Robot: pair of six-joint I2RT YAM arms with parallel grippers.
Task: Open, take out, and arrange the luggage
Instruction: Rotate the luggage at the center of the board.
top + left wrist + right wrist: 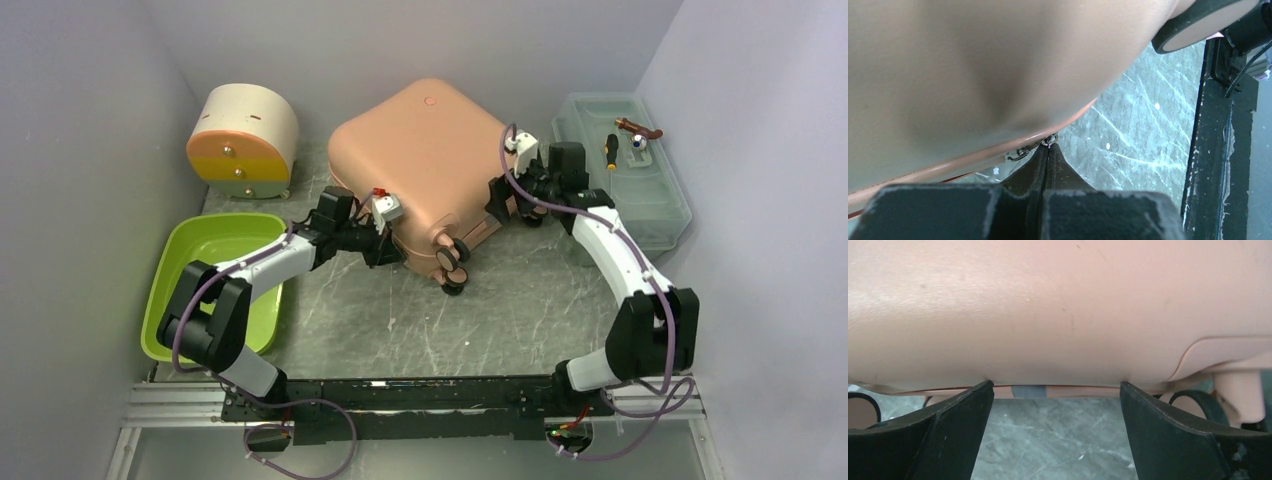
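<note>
Pinches zipper pull (1049, 141) of closed luggage (425, 150), lying mid-table, in shut left gripper (1048, 150), with right gripper (1055, 386) wide open at its right flank. Could lose the tiny zipper pull, or drag the unbraced luggage

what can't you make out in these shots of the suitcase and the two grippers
1. Inside of the luggage: all views, the closed shell hides it.
2. The zipper pull: left wrist view, the left gripper has its shut fingers over most of it.
3. The right gripper, open: right wrist view, too close to tell whether its tips touch the shell.
4. Small items beside the screwdriver on the toolbox lid: top view, too small to name.
</note>
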